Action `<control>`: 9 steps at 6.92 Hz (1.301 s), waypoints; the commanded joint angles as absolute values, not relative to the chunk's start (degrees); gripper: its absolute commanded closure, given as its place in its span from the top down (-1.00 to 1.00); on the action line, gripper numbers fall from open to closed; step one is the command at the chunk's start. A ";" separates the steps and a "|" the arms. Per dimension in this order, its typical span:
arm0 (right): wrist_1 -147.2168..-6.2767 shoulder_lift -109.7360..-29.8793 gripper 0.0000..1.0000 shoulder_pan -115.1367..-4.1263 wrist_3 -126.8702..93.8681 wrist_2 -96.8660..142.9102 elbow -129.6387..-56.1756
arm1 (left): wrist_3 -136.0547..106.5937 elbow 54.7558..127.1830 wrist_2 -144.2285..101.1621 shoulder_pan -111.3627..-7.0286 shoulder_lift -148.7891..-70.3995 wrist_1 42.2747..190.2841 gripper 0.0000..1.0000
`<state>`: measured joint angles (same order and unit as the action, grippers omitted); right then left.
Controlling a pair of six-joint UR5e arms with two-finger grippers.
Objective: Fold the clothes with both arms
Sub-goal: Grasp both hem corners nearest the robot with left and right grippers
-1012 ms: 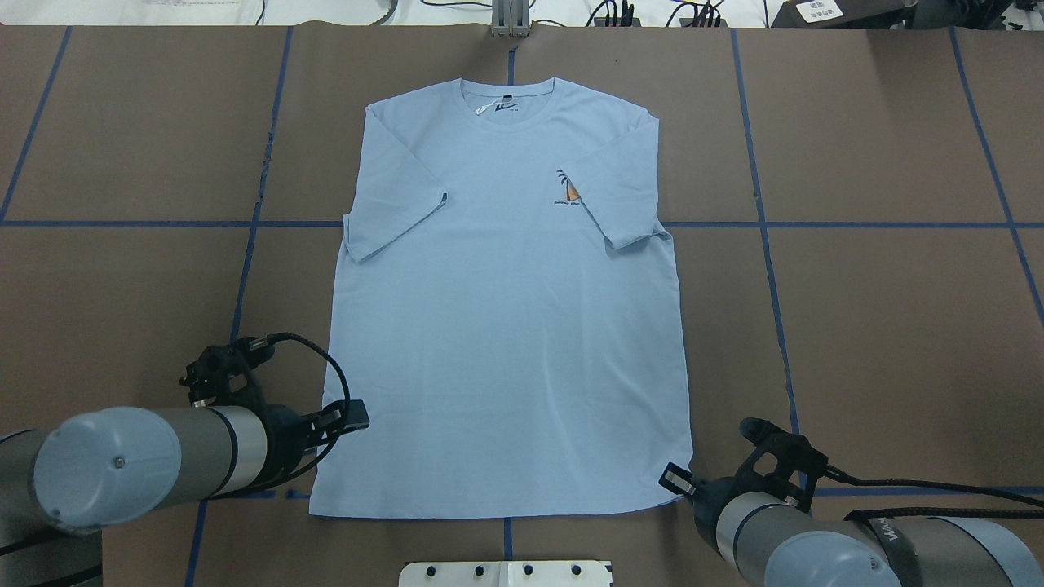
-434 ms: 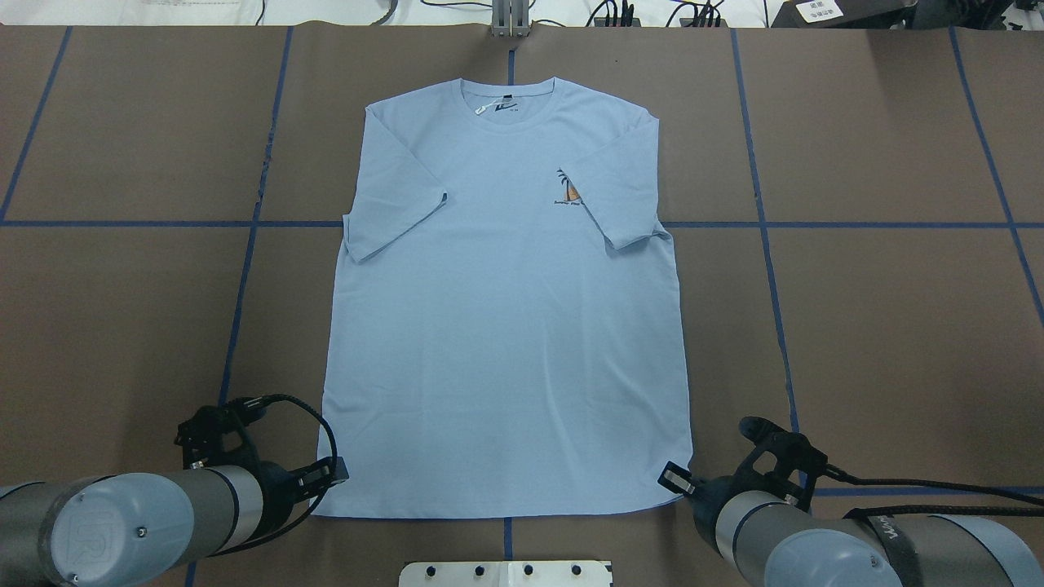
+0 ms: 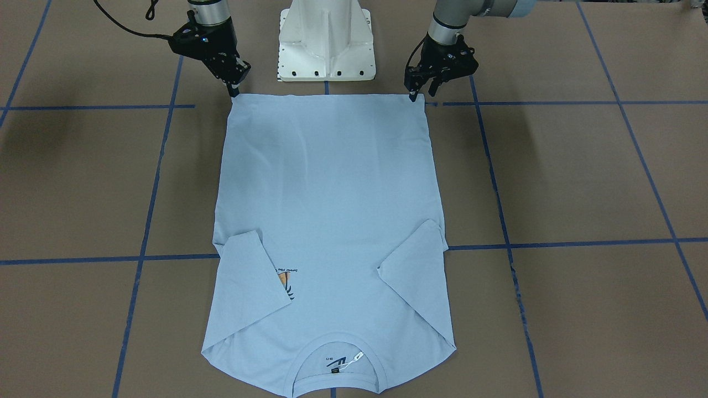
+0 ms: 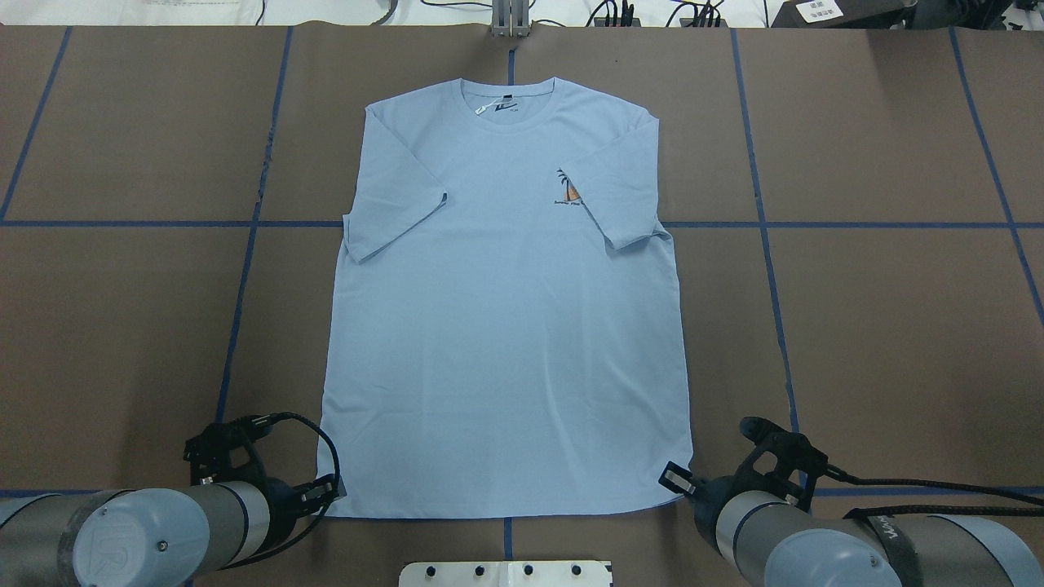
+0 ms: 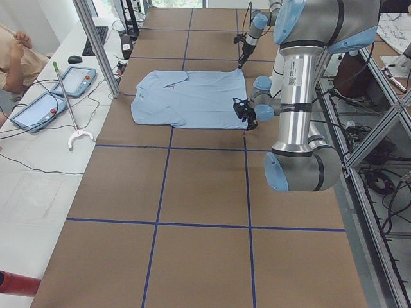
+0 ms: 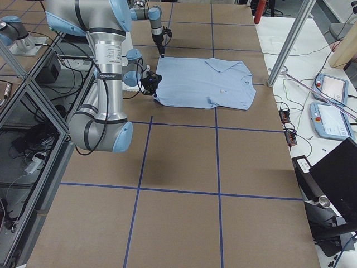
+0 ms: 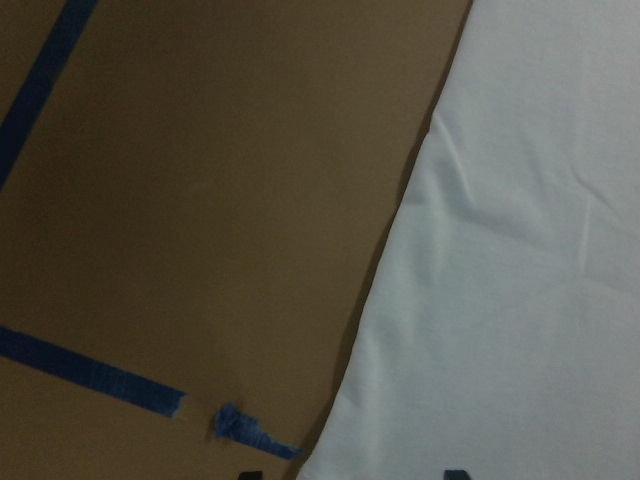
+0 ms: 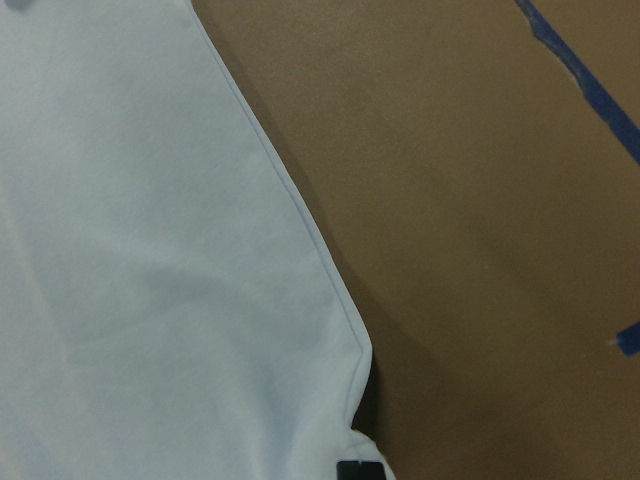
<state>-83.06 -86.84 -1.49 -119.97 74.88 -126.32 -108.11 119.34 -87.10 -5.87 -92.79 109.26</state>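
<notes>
The pale blue T-shirt (image 4: 506, 326) lies flat and face up on the brown table, neck away from the robot, both sleeves folded in over the chest. It also shows in the front-facing view (image 3: 326, 193). My left gripper (image 4: 330, 492) is low at the hem's left corner. In the left wrist view its two tips stand apart at the bottom edge, either side of the hem corner (image 7: 330, 450), so it is open. My right gripper (image 4: 673, 477) is at the hem's right corner. Its tips meet on the slightly bunched corner cloth (image 8: 340, 400).
The white pedestal base (image 3: 326, 44) stands just behind the hem, between the arms. Blue tape lines (image 4: 767, 244) cross the table. Tablets (image 5: 77, 80), a metal post (image 5: 96, 45) and an operator are on the far side, beyond the neck.
My left gripper has moved back toward the robot along the shirt's left edge, down to the hem corner. The right gripper and the shirt have not moved.
</notes>
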 commanded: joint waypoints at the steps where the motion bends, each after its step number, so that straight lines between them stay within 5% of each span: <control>1: -83.06 -86.84 -1.00 -1.41 -119.97 74.88 -126.30 | -108.19 119.00 -87.10 -5.71 -92.99 109.25 0.11; 3: -83.06 -86.84 -1.00 -1.41 -119.97 74.88 -126.30 | -109.24 118.39 -87.10 -5.36 -93.08 109.16 -0.11; 4: -83.06 -86.84 -1.00 -1.49 -119.97 74.88 -126.30 | -109.25 118.48 -87.10 -5.45 -93.08 109.16 -0.81; 5: -83.06 -86.84 -1.00 -1.49 -119.97 74.88 -126.30 | -109.25 118.65 -87.27 -5.45 -93.16 109.16 -1.00; 9: -83.06 -88.23 -1.00 -1.76 -119.88 74.88 -129.18 | -108.29 124.84 -89.20 -6.32 -93.08 107.94 -1.00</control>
<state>-83.00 -87.09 -1.60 -119.95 74.88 -127.24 -108.92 120.74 -88.15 -5.69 -93.46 108.81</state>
